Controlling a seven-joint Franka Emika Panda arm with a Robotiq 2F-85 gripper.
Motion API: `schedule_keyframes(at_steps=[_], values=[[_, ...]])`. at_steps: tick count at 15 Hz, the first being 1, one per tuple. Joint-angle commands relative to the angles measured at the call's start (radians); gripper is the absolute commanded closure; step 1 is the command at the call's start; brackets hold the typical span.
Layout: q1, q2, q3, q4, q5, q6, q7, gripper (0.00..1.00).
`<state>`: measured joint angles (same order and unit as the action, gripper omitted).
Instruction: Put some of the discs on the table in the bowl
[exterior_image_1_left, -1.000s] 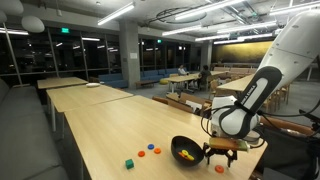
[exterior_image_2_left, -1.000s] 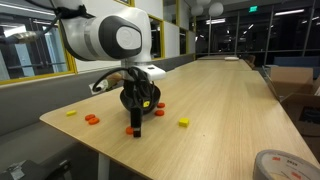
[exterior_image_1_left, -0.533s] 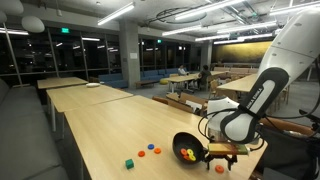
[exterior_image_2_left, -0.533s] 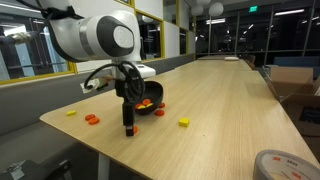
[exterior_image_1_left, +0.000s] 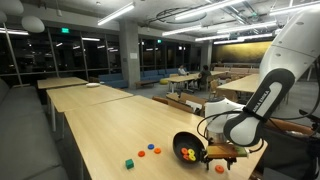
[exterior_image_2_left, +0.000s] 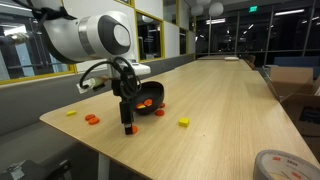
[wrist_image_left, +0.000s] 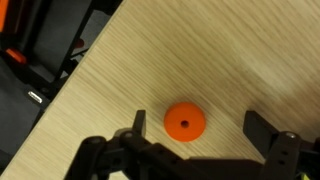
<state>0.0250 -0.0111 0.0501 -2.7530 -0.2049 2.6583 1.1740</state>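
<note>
Wrist view: end effector (wrist_image_left: 196, 122) over disc (wrist_image_left: 184, 121)

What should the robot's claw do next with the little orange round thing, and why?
Probably lower the claw a little and close it on the small flat orange disc. In the wrist view the disc lies on the pale wooden table, between the open fingers, so it looks lined up for a grab.

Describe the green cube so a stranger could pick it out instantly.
On the long pale-wood table, find the black bowl near the robot arm. An orange disc and a blue disc lie beside it; just beyond them sits the green cube, the only green, boxy piece.
</note>
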Motion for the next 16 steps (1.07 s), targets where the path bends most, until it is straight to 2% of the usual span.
schedule_keyframes(at_steps=[1,10,16], values=[[0.001,-0.02,-0.003,0.001,-0.023,0.007,0.043,0.0],[-0.002,-0.023,-0.013,0.005,0.301,0.022,-0.176,0.0],[-0.017,-0.039,-0.03,-0.002,0.31,0.022,-0.18,0.0]])
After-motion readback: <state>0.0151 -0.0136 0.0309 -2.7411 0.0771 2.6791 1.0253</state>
